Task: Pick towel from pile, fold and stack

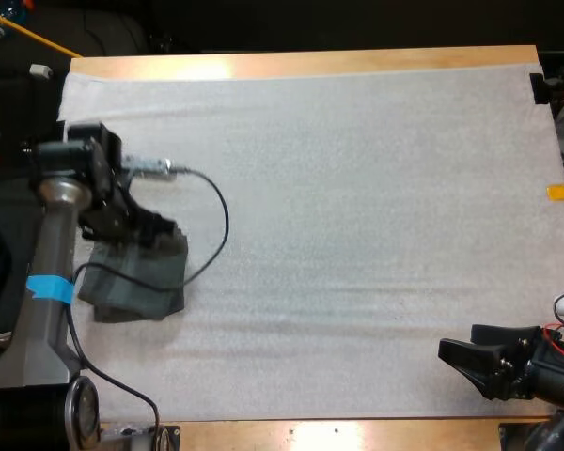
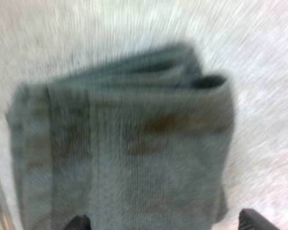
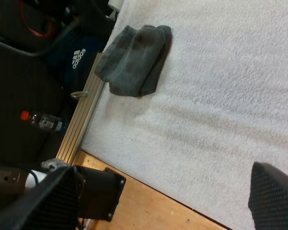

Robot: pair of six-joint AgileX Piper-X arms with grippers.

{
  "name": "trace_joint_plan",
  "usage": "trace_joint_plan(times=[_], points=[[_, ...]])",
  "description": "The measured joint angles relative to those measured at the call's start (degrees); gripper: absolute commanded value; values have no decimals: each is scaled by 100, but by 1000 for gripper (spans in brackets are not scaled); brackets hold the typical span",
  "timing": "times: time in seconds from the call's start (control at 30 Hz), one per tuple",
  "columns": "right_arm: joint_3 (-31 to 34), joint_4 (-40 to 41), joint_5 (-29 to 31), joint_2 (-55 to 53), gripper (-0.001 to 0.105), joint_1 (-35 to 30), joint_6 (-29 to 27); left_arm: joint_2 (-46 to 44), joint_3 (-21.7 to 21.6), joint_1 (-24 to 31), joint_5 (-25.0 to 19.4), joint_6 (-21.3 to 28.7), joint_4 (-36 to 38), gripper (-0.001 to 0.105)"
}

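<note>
A dark grey-green folded towel (image 1: 136, 282) lies on the white mat (image 1: 357, 207) near its left edge, folded into thick layers. My left gripper (image 1: 155, 230) is well above the towel's far edge. In the left wrist view the towel (image 2: 125, 153) lies well below the left gripper (image 2: 165, 223), whose fingertips (image 2: 252, 220) stand wide apart, open, with the towel's near end between them. My right gripper (image 1: 461, 348) is at the mat's front right, open and holding nothing. In the right wrist view the towel (image 3: 134, 60) lies far off, beyond the open right gripper (image 3: 163, 196).
The wooden table edge (image 1: 357, 434) runs along the front, close to the right gripper. Off the table's left side are a dark bag (image 3: 74, 62) and a small bottle (image 3: 41, 120). A wide stretch of bare mat separates the two arms.
</note>
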Motion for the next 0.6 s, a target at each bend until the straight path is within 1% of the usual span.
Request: trace_joint_plan(times=[0.13,0.2,0.27,0.4,0.6], points=[[0,0,64,35,71,0,-152,-142,-484,0,490,0,42,59],[0,0,281,139,71,0,-178,-288,-586,-28,874,0,51,59],[0,0,524,322,71,0,-238,-493,-614,-120,1077,0,2,59],[0,-4,938,815,71,0,-543,-906,-616,-414,1172,-8,-107,59],[11,-267,1038,1531,71,-7,-940,-1350,-618,-694,1110,-7,-162,59]])
